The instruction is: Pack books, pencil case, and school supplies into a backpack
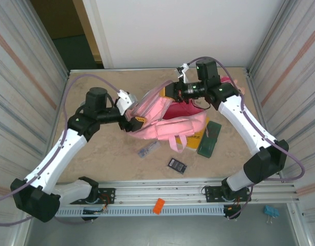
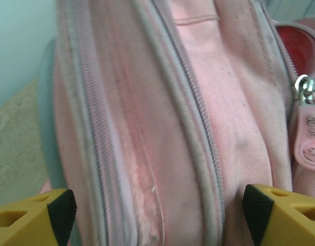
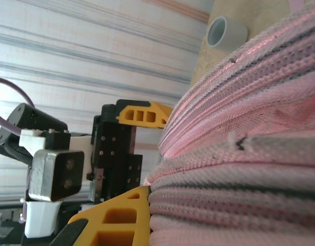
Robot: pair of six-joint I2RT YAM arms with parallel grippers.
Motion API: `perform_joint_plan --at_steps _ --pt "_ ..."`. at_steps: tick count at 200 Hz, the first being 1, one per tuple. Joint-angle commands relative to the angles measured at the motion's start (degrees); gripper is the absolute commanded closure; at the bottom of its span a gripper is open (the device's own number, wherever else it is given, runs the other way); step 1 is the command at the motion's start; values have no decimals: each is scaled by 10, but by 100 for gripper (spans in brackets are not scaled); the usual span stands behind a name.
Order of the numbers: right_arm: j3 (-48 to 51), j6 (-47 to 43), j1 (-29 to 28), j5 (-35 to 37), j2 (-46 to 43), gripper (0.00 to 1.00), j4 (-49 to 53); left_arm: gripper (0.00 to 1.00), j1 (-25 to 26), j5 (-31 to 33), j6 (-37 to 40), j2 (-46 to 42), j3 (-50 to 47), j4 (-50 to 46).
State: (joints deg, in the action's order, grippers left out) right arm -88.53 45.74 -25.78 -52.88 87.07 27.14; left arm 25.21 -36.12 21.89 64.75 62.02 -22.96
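backpack (image 1: 165, 128), pink and the biggest thing here, lies mid-surface (image 1: 101, 164) with its mouth turned to the far right, a strip of red lining (image 1: 184, 110) showing inside. the right claw (image 1: 174, 92) is at the far rim of that mouth, closed. from the way the fabric rises to it, i judge it is pinching the rim to prop the opening so things can go in. the left claw (image 1: 133, 123) is at the bag's left side. its wrist view shows the yellow fingers (image 2: 24, 220) spread wide with a zipped pink panel between them, unclamped, so it is open and holds nothing. a pink zip pull (image 2: 307, 138) hangs just right of that panel.

nothing to be packed looks to be inside yet. the yellow book (image 1: 195, 142) lies at the bag's near right, partly under a pink strap (image 1: 176, 143). the dark green pencil case (image 1: 210, 139) is touching or just beside its right edge; i cannot tell which. the small dark calculator (image 1: 177, 165) is nearer, and the silvery-blue item (image 1: 147, 149) lies to its left, close to the bag's near edge. that layout suits a split: one arm props the mouth, the free one fetches. the thin book may be awkward to lift flat off the surface. a grey cup (image 3: 227, 32) stands on the surface close by the bag.
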Motion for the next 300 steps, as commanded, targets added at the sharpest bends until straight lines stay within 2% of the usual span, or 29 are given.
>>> perform_joint_plan --at_steps 1,9,13,24,33,42,51,67,98,118,134,160,178,198,217,238,250,283,300 --pt "-51 -46 -1 -76 8 100 -47 20 27 35 54 14 10 -11" --pt "-54 -53 -1 -82 11 99 -41 35 31 57 45 20 7 3" --pt "-55 -58 1 -83 13 99 -37 48 31 58 41 22 7 7" --pt "-56 -69 7 -68 13 94 -20 71 31 74 28 25 16 14" --pt "-55 -75 18 -28 8 81 5 90 29 84 10 24 27 13" --pt "-48 -74 34 16 0 62 33 100 26 93 -10 20 38 11" --pt "-31 -70 47 41 -15 53 37 100 24 104 -36 18 50 10" --pt "1 -73 55 92 -53 46 37 100 22 105 -72 16 66 1" --pt "44 -102 48 225 -138 42 81 100 21 123 -126 24 88 -16" --pt "83 -61 40 236 -173 37 80 100 21 93 -117 25 88 -19" --pt "113 -22 9 228 -178 35 57 100 21 102 -119 29 89 -18" --pt "94 -48 -72 299 -160 31 97 100 18 139 -146 39 107 -23" --pt "80 37 -92 394 -164 27 171 100 18 184 -175 39 112 -11" --pt "105 148 -103 474 -203 20 189 100 18 214 -188 37 104 1" --pt "140 240 -117 508 -235 20 184 100 19 226 -194 37 96 11" --pt "134 283 -145 555 -243 18 230 100 20 234 -196 39 97 18" --pt "142 293 -155 549 -240 17 205 100 21 227 -195 41 97 24" --pt "175 293 -156 448 -176 16 10 100 22 208 -198 44 94 37" --pt "141 282 -158 424 -125 17 6 100 22 208 -201 43 98 38"
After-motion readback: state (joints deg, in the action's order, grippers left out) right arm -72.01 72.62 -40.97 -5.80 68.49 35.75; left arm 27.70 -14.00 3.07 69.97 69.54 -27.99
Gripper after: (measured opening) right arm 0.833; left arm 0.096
